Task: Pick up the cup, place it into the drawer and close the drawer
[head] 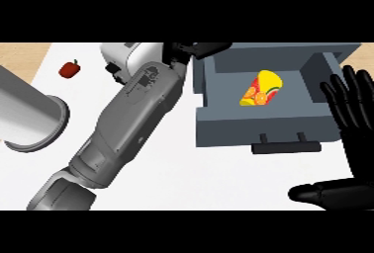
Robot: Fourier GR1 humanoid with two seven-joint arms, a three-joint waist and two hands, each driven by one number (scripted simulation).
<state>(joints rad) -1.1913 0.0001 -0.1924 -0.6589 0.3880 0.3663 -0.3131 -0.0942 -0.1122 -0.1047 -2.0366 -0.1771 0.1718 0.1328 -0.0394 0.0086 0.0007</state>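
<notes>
Inside the open drawer [219, 106], the cup [260, 89] lies on its side on the floor of the box, yellow with red and orange fruit print, mouth toward upper right. It touches nothing but the drawer floor, well apart from the walls, so it should clear when the drawer slides in. Placement step looks done; closing is what's left.

Left arm runs diagonally up from the lower left, forearm across the white tabletop [182, 178]. Left robot hand [197, 49] sits at the drawer's far left corner, just outside or over the rim; only a few dark fingers show past the wrist and I cannot tell whether they are curled or straight. Nothing visible in it. My read: it's there because it just let the cup go, or it's bracing near the box, can't say which.

Right robot hand [354, 143] is at the right edge, fingers straight and spread, thumb out low, holding nothing. It rests beside the drawer's right wall, apart from the handle [286, 147].

The handle faces the robot, front panel pulled out, so closing means pushing the front away. Left arm needs to clear the rim first.

Off-task: grey cylinder [29, 116] lying at left, small red pepper-like item [70, 69] near the top left.
</notes>
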